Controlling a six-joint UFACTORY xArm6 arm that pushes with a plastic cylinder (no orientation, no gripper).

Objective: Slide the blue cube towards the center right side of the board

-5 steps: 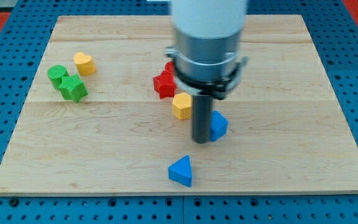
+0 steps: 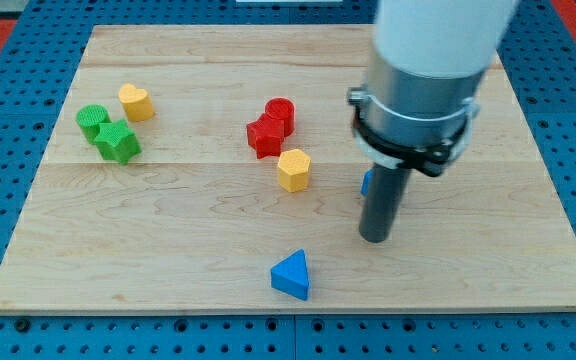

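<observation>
My tip [image 2: 373, 238] rests on the board right of centre, at the end of the dark rod under the arm's grey and white body. The blue cube [image 2: 366, 182] is almost wholly hidden behind the rod; only a sliver of blue shows at the rod's left edge, just above the tip in the view. A blue triangular block [image 2: 291, 275] lies near the view's bottom, left of the tip.
A yellow hexagonal block [image 2: 293, 169] sits left of the rod. A red star block [image 2: 264, 135] and a red cylinder [image 2: 280, 113] stand above it. A green cylinder [image 2: 92, 120], a green star block [image 2: 117, 142] and a yellow heart block [image 2: 135, 101] cluster at the view's left.
The arm and tip have moved to the view's right. The blue cube has slid right with them and is now mostly hidden behind the rod. The red blocks are now uncovered.
</observation>
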